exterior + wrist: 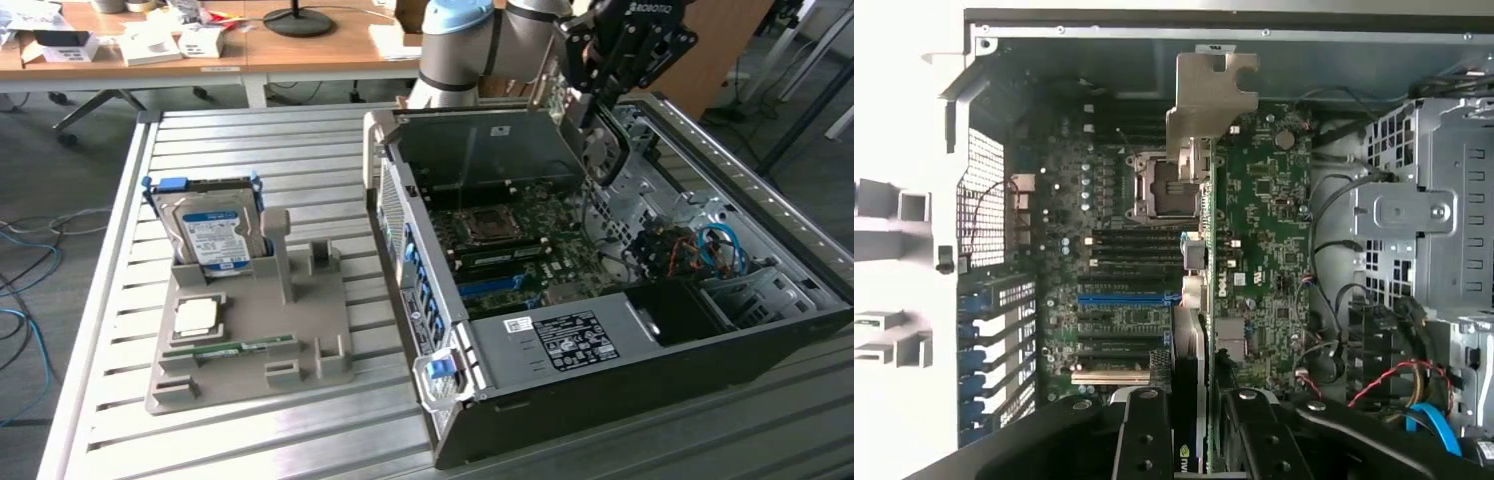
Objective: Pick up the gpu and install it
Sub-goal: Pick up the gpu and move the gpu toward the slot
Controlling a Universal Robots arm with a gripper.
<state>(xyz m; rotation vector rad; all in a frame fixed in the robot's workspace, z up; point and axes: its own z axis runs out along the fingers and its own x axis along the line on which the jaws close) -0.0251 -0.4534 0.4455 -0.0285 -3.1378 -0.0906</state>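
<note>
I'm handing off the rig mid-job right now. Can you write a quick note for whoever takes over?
Gripper: fingers shut on the gpu, held edge-on, with its silver bracket at the far end.
Position: gpu hangs over the open computer case, above the motherboard.
Done: gpu picked up.
Left: gpu not yet seated in a slot.

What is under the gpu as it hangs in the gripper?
The motherboard: CPU socket, memory slots, a blue slot. The gpu, seen edge-on, covers the strip directly beneath it.
</note>
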